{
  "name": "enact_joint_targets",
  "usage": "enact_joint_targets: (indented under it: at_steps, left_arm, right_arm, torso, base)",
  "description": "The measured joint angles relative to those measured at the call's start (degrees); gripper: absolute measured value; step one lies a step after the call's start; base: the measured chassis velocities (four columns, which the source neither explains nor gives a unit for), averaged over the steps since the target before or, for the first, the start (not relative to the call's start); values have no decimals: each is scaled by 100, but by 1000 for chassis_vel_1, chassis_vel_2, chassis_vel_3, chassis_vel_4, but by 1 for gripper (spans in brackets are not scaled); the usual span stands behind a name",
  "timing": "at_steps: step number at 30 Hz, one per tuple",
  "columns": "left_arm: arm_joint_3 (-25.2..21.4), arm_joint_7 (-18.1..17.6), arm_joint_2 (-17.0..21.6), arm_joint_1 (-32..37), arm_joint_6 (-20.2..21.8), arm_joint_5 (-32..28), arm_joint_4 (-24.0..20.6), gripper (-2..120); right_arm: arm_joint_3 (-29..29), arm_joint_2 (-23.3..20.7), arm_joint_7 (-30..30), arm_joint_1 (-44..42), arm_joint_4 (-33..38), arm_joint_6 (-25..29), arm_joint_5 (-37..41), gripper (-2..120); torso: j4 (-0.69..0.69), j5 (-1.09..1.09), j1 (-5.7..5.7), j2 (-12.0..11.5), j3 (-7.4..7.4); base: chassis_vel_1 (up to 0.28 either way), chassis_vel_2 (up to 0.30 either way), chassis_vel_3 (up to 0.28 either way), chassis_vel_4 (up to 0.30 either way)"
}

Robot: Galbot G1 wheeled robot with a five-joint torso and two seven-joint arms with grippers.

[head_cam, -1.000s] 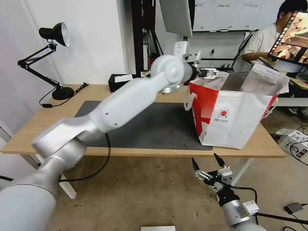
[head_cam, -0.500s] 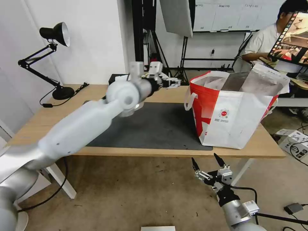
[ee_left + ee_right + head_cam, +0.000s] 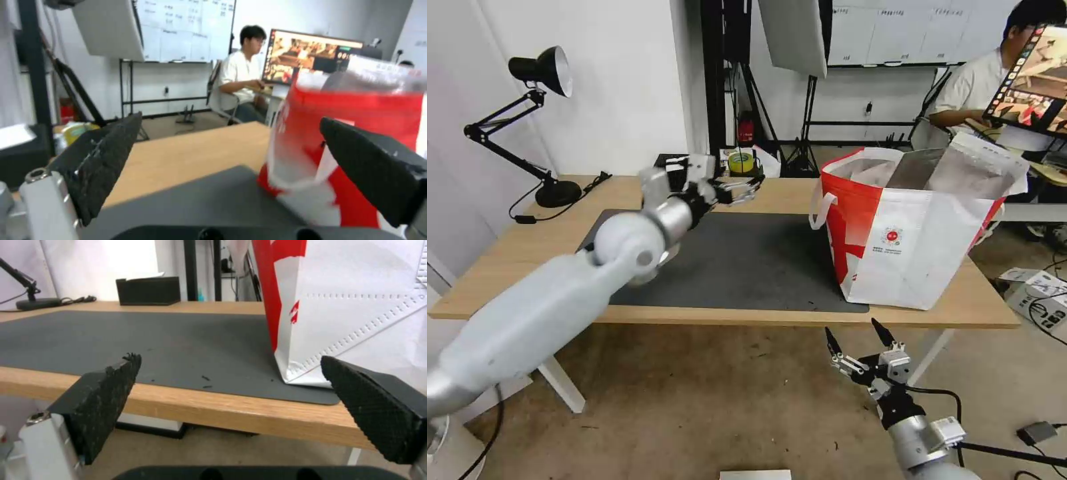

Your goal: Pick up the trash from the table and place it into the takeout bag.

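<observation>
The takeout bag [image 3: 917,233] stands open on the right end of the table [image 3: 507,257], white with a red side and foil lining; it also looms close in the left wrist view [image 3: 356,173] and the right wrist view [image 3: 356,303]. My left gripper [image 3: 746,190] hovers open and empty above the back edge of the dark mat [image 3: 747,260], left of the bag. Below the table's front edge, my right gripper [image 3: 852,328] is open and empty. The trash is out of view.
A black tissue box [image 3: 668,165] sits at the table's back edge, just behind my left gripper. A black desk lamp [image 3: 544,70] stands at the back left. Cables and boxes [image 3: 1044,293] lie on the floor at the right.
My left arm has swung left, from over the bag's rim to above the mat's back left part. The right arm has not moved.
</observation>
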Motion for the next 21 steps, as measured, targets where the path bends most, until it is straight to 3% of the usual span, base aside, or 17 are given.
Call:
enact_joint_targets:
  at_steps: [2, 3, 6, 7, 11, 12, 15, 21]
  left_arm:
    - [-458, 171, 159, 660, -225, 280, -74, 100]
    - [-458, 171, 159, 660, -225, 280, -74, 100]
    - [-1587, 410, 437, 2009, -534, 875, -279, 100]
    - [-1587, 410, 437, 2009, -534, 875, -279, 100]
    - [-2349, 512, 634, 3253, -1028, 1465, -297, 100]
    - [-2349, 512, 634, 3253, -1028, 1465, -297, 100]
    - [-3146, 582, 515, 4233, -1269, 1763, -315, 100]
    - [-3701, 574, 84, 5054, -1639, 2183, -241, 100]
  right_arm:
    - [0, -1, -1, 0, 0, 0, 0, 100]
    - [0, -1, -1, 0, 0, 0, 0, 100]
    - [0, -1, 1, 0, 0, 0, 0, 100]
    - [0, -1, 1, 0, 0, 0, 0, 100]
    - [0, -1, -1, 0, 0, 0, 0, 100]
    - [0, -1, -1, 0, 0, 0, 0, 100]
    - [0, -1, 0, 0, 0, 0, 0, 100]
    - [0, -1, -1, 0, 0, 0, 0, 100]
  torso:
    - [0, -2, 0, 0, 0]
    - [0, -2, 0, 0, 0]
    - [2, 2, 0, 0, 0]
    - [2, 2, 0, 0, 0]
    - [1, 0, 0, 0, 0]
    - [1, 0, 0, 0, 0]
    - [0, 0, 0, 0, 0]
    - [1, 0, -1, 0, 0]
  base:
    - [0, 0, 0, 0]
    - [0, 0, 0, 0]
    - [0, 0, 0, 0]
    - [0, 0, 0, 0]
    - [0, 0, 0, 0]
    - [0, 0, 0, 0]
    - [0, 0, 0, 0]
    - [0, 0, 0, 0]
